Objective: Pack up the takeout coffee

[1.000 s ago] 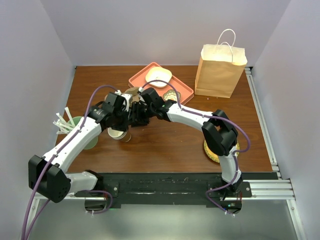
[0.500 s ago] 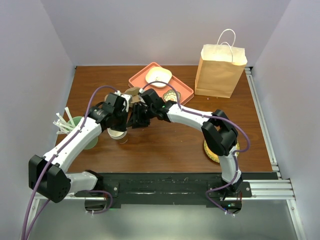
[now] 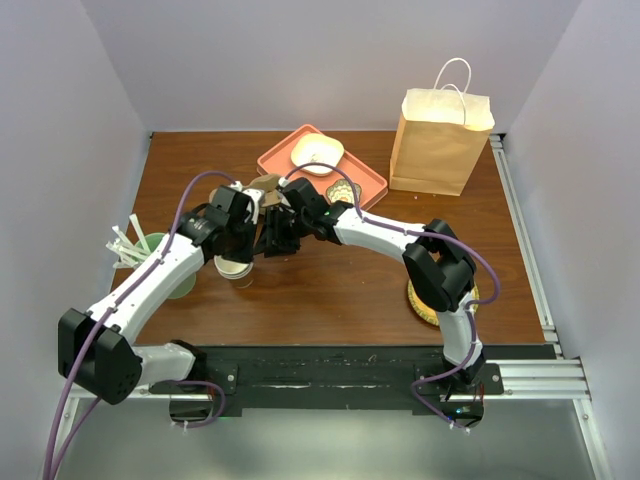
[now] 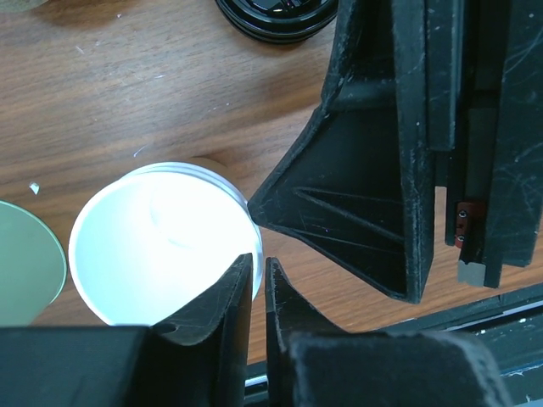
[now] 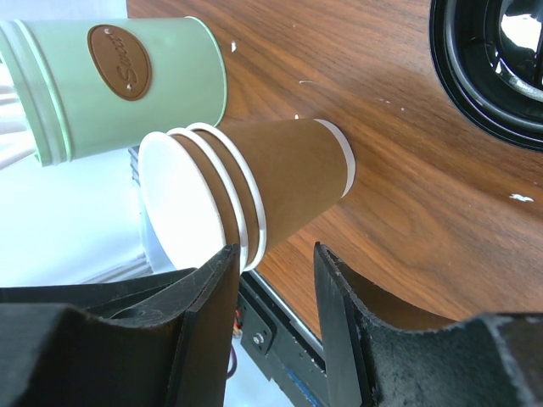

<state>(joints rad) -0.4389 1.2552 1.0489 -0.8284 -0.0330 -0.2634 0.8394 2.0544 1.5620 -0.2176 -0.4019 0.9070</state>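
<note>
My left gripper, wider a second ago, is pinching the rim of the stacked brown cups; my right gripper is hovering unclenched alongside. I cannot tell where the takeout coffee is.

The stack of brown paper cups has white rims and insides. The mint-green round tin bears a brown oval label. The round plastic lid is glossy black, the wood-grain table dark brown, the plastic tray salmon-pink, the paper bag tan with white handles, and the left gripper black.

Bright light is cast from above; the lidless cup is washed out beside the blurred fingers of the left gripper.
</note>
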